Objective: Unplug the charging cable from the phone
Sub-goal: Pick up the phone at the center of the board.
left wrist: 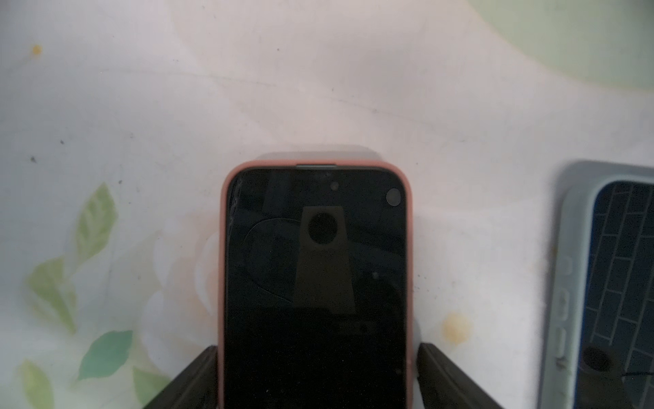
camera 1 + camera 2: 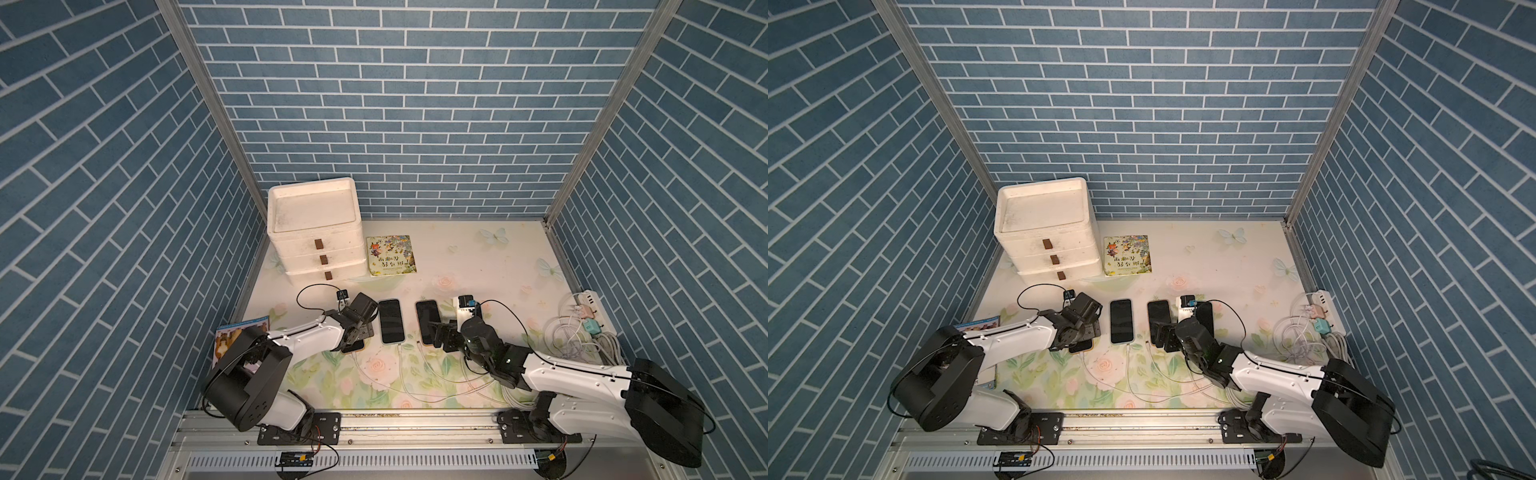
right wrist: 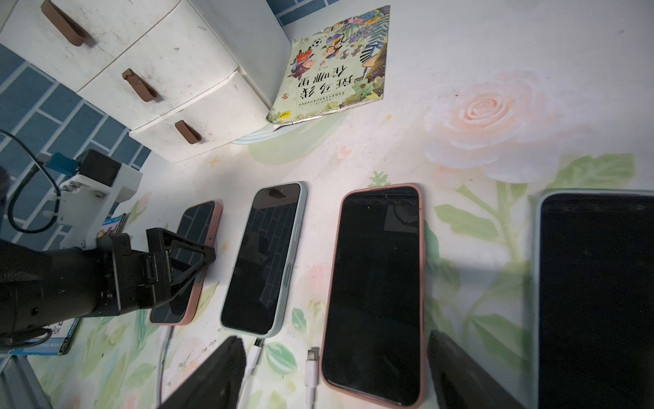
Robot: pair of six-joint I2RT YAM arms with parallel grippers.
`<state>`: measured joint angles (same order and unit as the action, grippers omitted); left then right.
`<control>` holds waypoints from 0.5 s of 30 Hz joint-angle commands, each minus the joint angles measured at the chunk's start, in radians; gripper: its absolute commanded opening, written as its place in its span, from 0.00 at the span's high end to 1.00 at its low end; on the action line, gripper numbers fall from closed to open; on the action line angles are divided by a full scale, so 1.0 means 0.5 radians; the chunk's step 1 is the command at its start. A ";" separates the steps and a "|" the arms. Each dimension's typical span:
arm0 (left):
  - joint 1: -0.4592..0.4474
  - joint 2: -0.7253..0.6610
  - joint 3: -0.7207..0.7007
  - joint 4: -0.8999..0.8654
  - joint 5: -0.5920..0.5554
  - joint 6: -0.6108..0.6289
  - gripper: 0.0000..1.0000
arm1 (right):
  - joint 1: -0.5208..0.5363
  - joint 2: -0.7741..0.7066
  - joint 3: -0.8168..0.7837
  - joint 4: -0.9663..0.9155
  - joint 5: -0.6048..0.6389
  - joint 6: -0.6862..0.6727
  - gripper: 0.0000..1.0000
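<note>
Black left gripper (image 1: 316, 347) straddles a pink-cased, dark-screened phone (image 1: 315, 265), jaws wide, not clamped; right gripper (image 3: 335, 338), near another phone, gapes empty.

The right tool (image 3: 336, 341) flanks the other pink-cased phone (image 3: 377, 290), jaws wide; a loose white cable plug (image 3: 313, 356) lies between them.

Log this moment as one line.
left pincer astride leftmost phone, grip unclear | right pincer open over third phone | plug loose beside it | second phone plugged in
</note>
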<state>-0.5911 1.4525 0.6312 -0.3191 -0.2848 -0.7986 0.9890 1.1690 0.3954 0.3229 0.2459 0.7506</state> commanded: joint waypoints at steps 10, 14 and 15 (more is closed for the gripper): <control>0.019 0.032 -0.153 -0.056 0.070 -0.030 0.14 | -0.006 0.025 0.042 0.063 -0.019 -0.058 0.15; 0.018 0.075 -0.174 0.001 0.089 -0.036 0.19 | -0.005 0.011 0.044 0.054 -0.023 -0.059 0.15; 0.018 0.076 -0.178 0.011 0.090 -0.036 0.21 | -0.006 0.006 0.041 0.054 -0.020 -0.061 0.15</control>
<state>-0.5911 1.4334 0.5964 -0.2882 -0.3023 -0.8017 0.9890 1.1740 0.3958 0.3332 0.2382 0.7506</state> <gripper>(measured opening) 0.811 0.849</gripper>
